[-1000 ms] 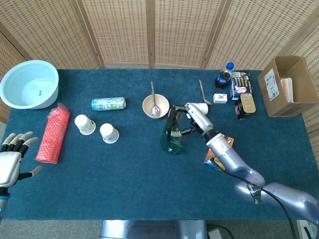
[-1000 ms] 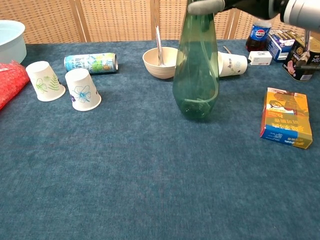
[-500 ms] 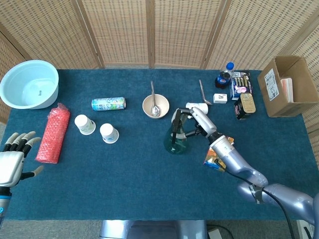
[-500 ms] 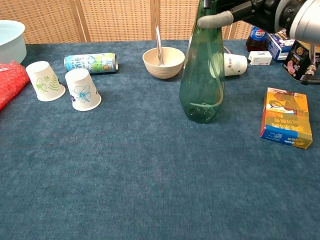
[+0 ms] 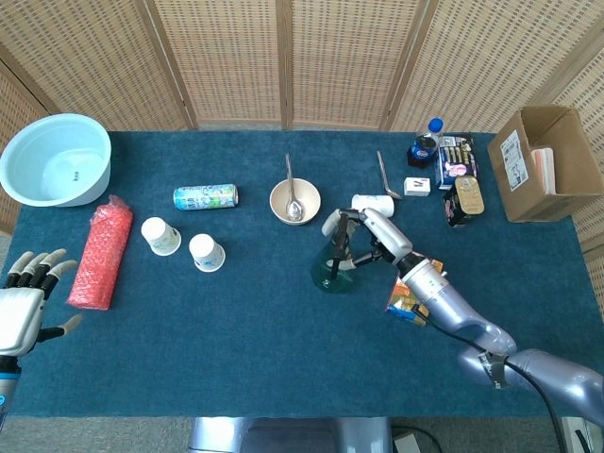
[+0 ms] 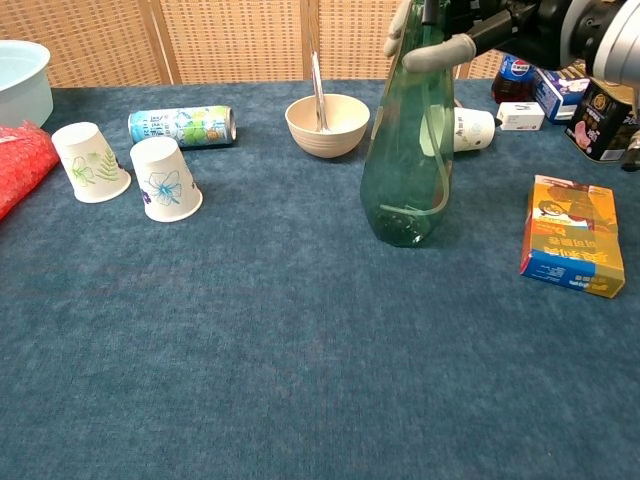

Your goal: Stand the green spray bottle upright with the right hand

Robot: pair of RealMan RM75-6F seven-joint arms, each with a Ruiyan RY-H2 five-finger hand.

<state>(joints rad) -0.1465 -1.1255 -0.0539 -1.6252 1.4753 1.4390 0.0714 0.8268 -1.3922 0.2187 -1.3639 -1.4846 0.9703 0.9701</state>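
The green spray bottle point(image 5: 330, 269) point(image 6: 405, 170) stands upright on the blue tablecloth, just in front of the white bowl. My right hand point(image 5: 363, 231) point(image 6: 470, 30) grips its neck and black spray head from the right, fingers wrapped around the top. The chest view cuts off the bottle's top. My left hand point(image 5: 21, 302) hovers at the table's front left edge, fingers spread, holding nothing; the chest view does not show it.
A white bowl with a spoon point(image 5: 294, 201) sits behind the bottle, and a lying paper cup point(image 6: 470, 128) is to its right. An orange and blue box point(image 6: 570, 235) lies under my right forearm. Two paper cups point(image 5: 207, 252), a can point(image 5: 205, 196), a red roll point(image 5: 100, 253) and a basin point(image 5: 55, 160) are left.
My right hand has shifted the bottle a little to the right and brought it from a slight lean to upright, its base on the cloth. The left hand has not moved.
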